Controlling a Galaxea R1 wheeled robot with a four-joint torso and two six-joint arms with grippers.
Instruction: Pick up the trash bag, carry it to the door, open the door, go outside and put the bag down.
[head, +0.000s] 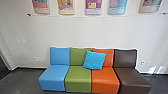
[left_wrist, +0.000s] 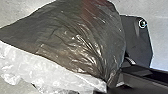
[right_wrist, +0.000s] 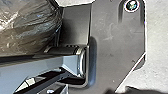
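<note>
Facing coloured seats (head: 78, 80) before a wall (head: 75, 31)

The way ahead was blocked by the row of seats (head: 96, 76) and the wall (head: 75, 31) behind it, while room to pass was left over the floor (head: 22, 80) beside the blue seat (head: 53, 77).

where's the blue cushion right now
In the head view, a little right of centre, the blue cushion leans where the backrests of the green seat and the orange seat meet, more of it on the orange side.
</note>
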